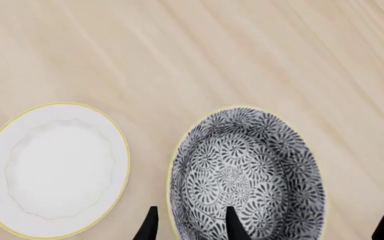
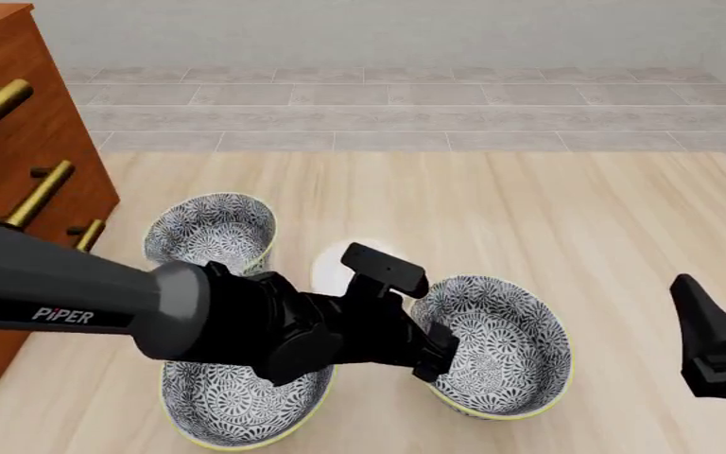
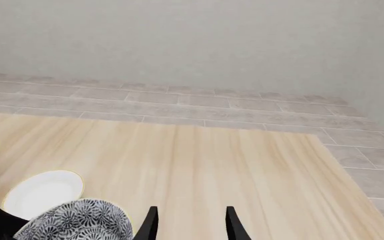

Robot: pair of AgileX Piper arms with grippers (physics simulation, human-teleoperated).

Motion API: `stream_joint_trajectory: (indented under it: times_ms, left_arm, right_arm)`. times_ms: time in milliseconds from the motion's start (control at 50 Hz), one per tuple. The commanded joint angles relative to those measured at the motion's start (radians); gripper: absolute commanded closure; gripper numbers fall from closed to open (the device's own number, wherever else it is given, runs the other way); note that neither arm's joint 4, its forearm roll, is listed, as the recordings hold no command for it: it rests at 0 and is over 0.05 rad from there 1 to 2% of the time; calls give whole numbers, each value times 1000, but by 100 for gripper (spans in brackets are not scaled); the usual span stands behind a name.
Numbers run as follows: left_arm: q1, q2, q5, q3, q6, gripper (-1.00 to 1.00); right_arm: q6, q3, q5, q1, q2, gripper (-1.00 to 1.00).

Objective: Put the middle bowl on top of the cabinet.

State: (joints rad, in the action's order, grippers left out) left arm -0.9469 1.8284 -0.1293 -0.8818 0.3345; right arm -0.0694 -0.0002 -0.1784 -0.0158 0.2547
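While left gripper hangs at middle bowl, its fingers stand apart, straddling near rim, one inside, one outside, not clamped. Bowl wide, shallow; dense blue-grey swirl florals on white, pale yellow rim. Sits upright on table near front edge, right of centre. Dish just beside it, apart. Cabinet at left edge, well apart. Right gripper parted, holding nothing, near right edge.
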Motion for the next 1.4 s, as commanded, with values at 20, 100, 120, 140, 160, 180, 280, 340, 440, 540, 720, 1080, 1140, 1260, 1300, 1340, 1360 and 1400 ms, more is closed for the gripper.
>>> stream_joint_trajectory:
  times_ms: [20, 100, 120, 140, 160, 180, 280, 340, 440, 540, 720, 1080, 1140, 1260, 1300, 1340, 1360, 1400]
  left_arm:
    - [-3, 11, -15, 4, 10, -100]
    - [-4, 15, -18, 5, 11, -100]
    - [-2, 15, -18, 5, 11, -100]
    - [-4, 13, -20, 6, 13, -100]
    - [-4, 13, -20, 6, 12, -100]
    - [-4, 13, -20, 6, 12, -100]
    - [-3, 20, -24, 4, 13, -100]
    - [-3, 19, -25, 4, 16, -100]
    - [3, 12, -25, 4, 17, -100]
    - [7, -1, -27, 7, 17, 100]
    - [21, -37, -23, 12, -5, 100]
    - [8, -151, -14, 40, -33, 100]
    - [6, -160, -13, 42, -35, 100]
    - [12, -187, -6, 47, -42, 100]
    - [11, -195, -5, 49, -42, 100]
    - [15, -201, -2, 48, -47, 100]
    - [9, -207, 0, 50, -50, 100]
    - [14, -211, 2, 48, -51, 100]
  right_arm:
    - [-2, 0, 3, -1, -2, -100]
    - [-3, 0, -1, -2, 2, -100]
    - [-2, 0, 0, -3, 1, -100]
    - [-1, 0, 0, -2, 1, -100]
    - [-2, 0, 0, -1, 1, -100]
    - [-2, 0, 0, -1, 1, -100]
    - [-2, 0, -2, -1, 3, -100]
    - [-2, 0, -6, 0, 7, -100]
    - [-3, 0, -12, -1, 13, -100]
    - [-2, 0, -7, -1, 6, -100]
    - [-3, 0, -15, 0, 15, -100]
    - [-3, 0, 12, -1, -12, -100]
    - [-1, 0, 8, 0, -9, -100]
    - [-3, 0, 7, -1, -8, -100]
    - [-2, 0, 6, 0, -6, -100]
    - [-3, 0, 6, -1, -7, -100]
    - [-3, 0, 7, -1, -7, -100]
    - [-3, 0, 3, -1, -4, -100]
